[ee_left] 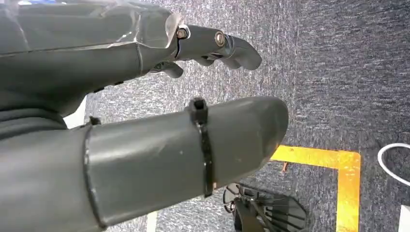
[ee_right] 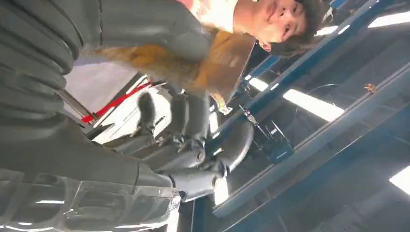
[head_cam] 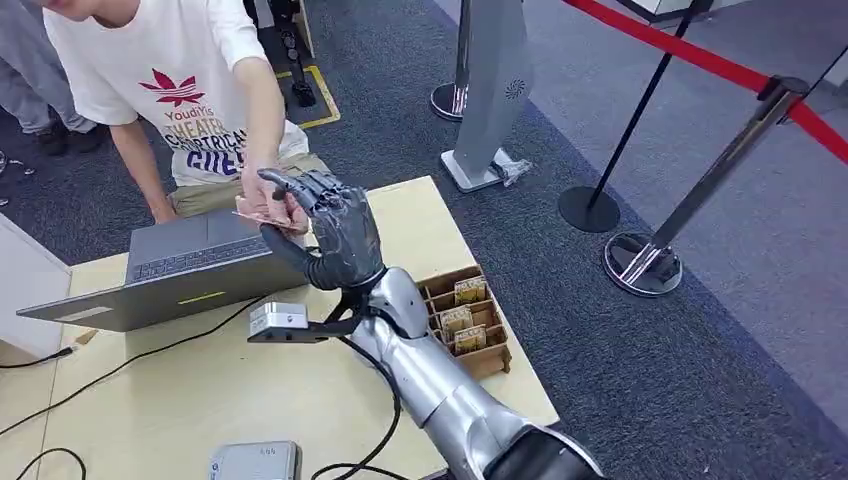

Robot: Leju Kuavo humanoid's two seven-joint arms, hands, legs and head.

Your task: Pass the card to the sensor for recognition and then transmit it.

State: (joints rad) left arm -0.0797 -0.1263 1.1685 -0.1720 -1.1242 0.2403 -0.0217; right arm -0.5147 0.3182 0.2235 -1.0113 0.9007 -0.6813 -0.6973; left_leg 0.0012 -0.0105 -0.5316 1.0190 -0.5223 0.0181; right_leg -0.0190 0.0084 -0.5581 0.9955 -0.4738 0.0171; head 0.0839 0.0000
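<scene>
My right hand [head_cam: 335,235] is raised over the far side of the wooden table [head_cam: 300,400], just past the open laptop [head_cam: 190,270]. It holds a thin brownish card [head_cam: 262,216] between thumb and fingers. A person in a white T-shirt leans in, and that person's hand [head_cam: 262,192] grips the card's other end. In the right wrist view the card [ee_right: 227,58] lies under my thick thumb [ee_right: 145,24], with my dark fingers [ee_right: 193,121] curled beneath it. My left hand [ee_left: 145,96] hangs over dark carpet with nothing in it, its fingers apart.
A wooden box [head_cam: 470,320] with several upright cards sits at the table's right edge beside my forearm. A flat grey device [head_cam: 255,460] with cables lies at the near edge. Stanchions [head_cam: 640,260] with red tape and a grey kiosk [head_cam: 490,90] stand on the carpet to the right.
</scene>
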